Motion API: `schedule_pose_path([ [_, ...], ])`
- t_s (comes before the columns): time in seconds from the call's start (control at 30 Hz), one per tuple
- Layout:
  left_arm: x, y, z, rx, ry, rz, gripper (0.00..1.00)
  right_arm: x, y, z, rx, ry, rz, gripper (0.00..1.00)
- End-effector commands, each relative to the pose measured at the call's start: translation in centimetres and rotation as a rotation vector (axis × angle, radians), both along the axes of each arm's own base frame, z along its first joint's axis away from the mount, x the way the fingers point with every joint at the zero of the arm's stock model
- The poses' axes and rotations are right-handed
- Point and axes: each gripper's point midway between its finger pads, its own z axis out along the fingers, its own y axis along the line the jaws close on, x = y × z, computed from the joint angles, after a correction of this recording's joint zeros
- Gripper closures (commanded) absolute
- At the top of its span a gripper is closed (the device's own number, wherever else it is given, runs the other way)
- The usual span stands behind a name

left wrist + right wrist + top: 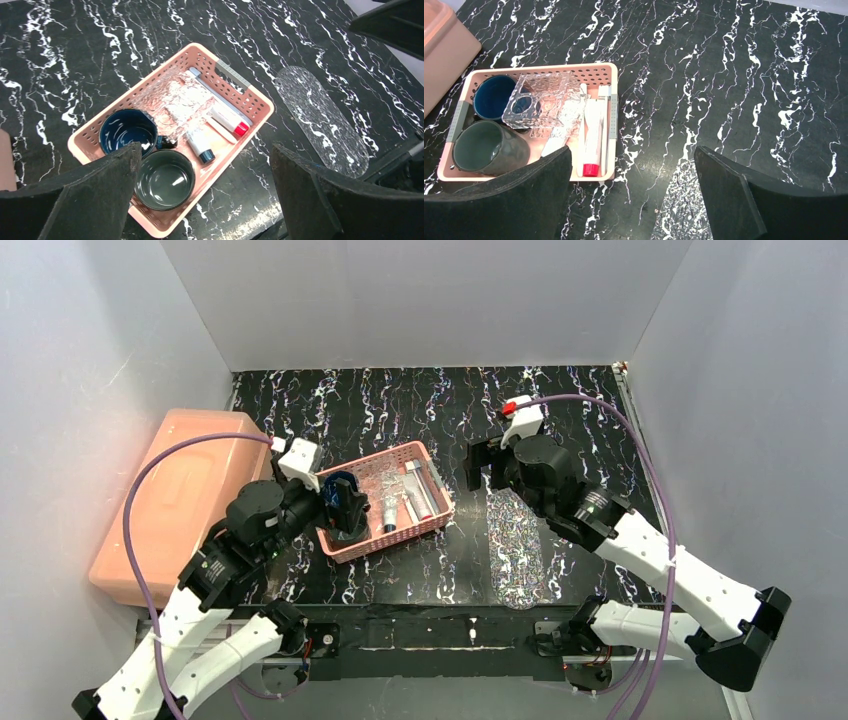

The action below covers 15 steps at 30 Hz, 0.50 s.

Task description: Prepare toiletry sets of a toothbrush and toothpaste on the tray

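Nearest my bases, the tray [515, 555] lies flat on the black, white-veined surface [420, 405]. It sits right of centre with its long side running away from me, and the marbling shows through its clear, glitter-speckled face. Just beyond it and to its left, apart from it, sits the pink basket [400, 537], set at a slant. At the basket's left end stand a blue cup [127, 131] and a dark green cup [165, 180], side by side. A clear textured holder [175, 97] lies next to the blue cup. Toward the right end lies the toothbrush [223, 133], a slim white stick. Next to it lies a red-capped tube [227, 117] of toothpaste, and both run crosswise along the basket's short right wall. A dark-capped tube [200, 142] lies on the toothbrush's other side. My left claw [345, 505] hangs over the cup end of the basket, its jaws spread wide with nothing between them. My right claw [485, 470] hangs above the surface past the far end of the tray and right of the basket. It is likewise spread wide and holds nothing. Along the left wall, well apart from the tray, stands the salmon box [170, 500].
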Motion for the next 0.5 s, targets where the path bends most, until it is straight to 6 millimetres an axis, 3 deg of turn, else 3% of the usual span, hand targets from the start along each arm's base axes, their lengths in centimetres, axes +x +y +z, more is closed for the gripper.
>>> schedule_pose_path([
  [0.0,0.0,1.6,-1.1,0.012,-0.015,0.071,0.01,-0.2,-1.3,2.3,0.007,-0.048,-0.028,0.0],
  [0.2,-0.3,2.7,-1.0,0.013,-0.061,0.102,0.01,-0.6,-0.6,2.8,-0.009,-0.033,0.021,0.0],
  [0.47,-0.4,3.1,-1.1,0.004,-0.066,0.116,0.01,0.2,1.0,1.6,-0.09,0.016,0.068,0.0],
])
